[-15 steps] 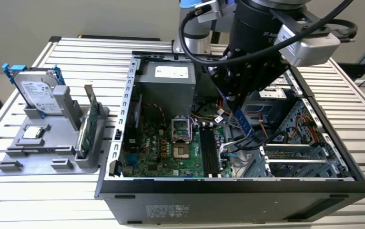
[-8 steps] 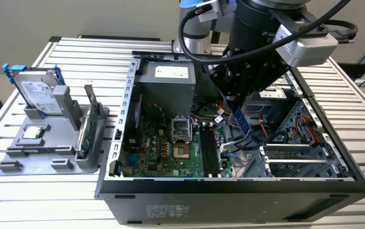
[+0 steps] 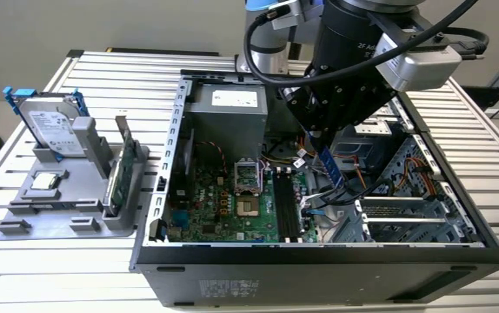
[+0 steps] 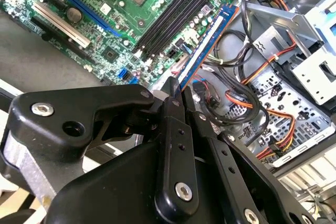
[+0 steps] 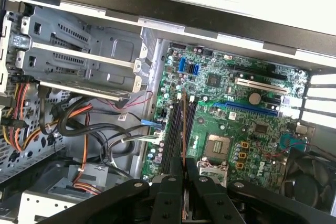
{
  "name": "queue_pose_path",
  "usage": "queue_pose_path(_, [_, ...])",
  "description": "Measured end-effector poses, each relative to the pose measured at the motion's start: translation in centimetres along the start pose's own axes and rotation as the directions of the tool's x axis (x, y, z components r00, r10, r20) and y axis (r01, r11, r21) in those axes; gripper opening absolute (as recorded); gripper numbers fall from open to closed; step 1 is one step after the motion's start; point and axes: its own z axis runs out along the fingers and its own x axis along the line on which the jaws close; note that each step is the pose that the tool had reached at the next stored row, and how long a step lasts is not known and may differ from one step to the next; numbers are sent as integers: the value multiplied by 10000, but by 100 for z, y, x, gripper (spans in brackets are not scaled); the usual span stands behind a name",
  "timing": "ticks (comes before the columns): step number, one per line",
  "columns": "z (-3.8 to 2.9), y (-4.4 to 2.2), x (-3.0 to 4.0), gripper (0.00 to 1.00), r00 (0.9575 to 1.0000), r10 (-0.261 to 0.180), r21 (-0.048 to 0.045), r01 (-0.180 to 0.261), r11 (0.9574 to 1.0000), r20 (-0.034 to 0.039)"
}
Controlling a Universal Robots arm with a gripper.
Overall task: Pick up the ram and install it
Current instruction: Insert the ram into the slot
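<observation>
Item: thin blue-green circuit-board ram stick (image 4: 207, 40), clamped in our black two-finger gripper (image 4: 176, 88). We held it over the long black motherboard slots (image 5: 168, 140), lengthwise along them, presumably for seating; not yet inserted.

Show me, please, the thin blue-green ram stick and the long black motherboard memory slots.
thin blue-green ram stick (image 4: 206, 44): second wrist view, middle of its blue face.
long black memory slots (image 3: 286, 208): exterior view, midway along them.

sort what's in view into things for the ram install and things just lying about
Job in hand: ram, held in the shut gripper; black memory slots; open computer case.
Lying about: hard drive, green card, grey holder beside the case.
</observation>
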Motion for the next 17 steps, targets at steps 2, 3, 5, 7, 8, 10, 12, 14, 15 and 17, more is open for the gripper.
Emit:
queue_pose_path(2, [2,0,0,0,10000,0,0,0,10000,0])
queue_pose_path(3, [4,-1,0,0,10000,1,1,-1,10000,-1])
queue_pose_path(5, [8,-2,1,0,10000,1,0,-1,10000,0])
queue_pose_path(7, [11,-3,4,0,10000,0,1,0,10000,-1])
queue_pose_path(8, [13,-3,6,0,10000,0,1,0,10000,0])
queue_pose_path(10, [17,-5,14,0,10000,0,0,0,10000,0])
queue_pose_path(12, [22,-7,23,0,10000,0,0,0,10000,0])
queue_pose_path(14, [27,-9,34,0,10000,0,1,0,10000,0])
queue_pose_path(15, [29,-9,40,0,10000,1,0,-1,10000,0])
queue_pose_path(17, [34,-11,53,0,10000,5,0,-5,10000,0])
